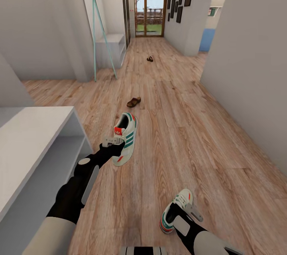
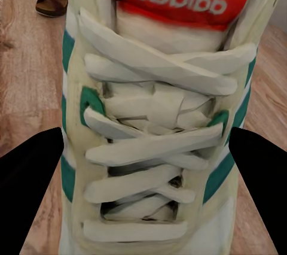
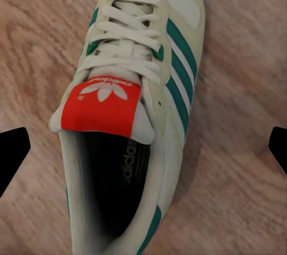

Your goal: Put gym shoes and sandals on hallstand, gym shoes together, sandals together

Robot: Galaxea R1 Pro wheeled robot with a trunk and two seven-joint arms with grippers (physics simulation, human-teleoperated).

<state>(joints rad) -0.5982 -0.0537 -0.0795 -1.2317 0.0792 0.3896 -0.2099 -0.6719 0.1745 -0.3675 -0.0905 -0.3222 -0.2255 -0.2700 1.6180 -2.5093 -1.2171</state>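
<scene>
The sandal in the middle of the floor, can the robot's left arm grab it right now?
Probably not. The left gripper is at a gym shoe, and the nearer sandal lies farther down the corridor floor, seemingly beyond that arm's stretch.

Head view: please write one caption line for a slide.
Corridor scene: left gripper at one gym shoe, right gripper over the other, two sandals farther down the floor.

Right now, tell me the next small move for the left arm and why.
Probably keep the left gripper closed on the gym shoe and carry it toward the rack. In the left wrist view its dark fingers flank the laced upper of that shoe with the jaws closed against its sides, so it looks already grasped.
</scene>
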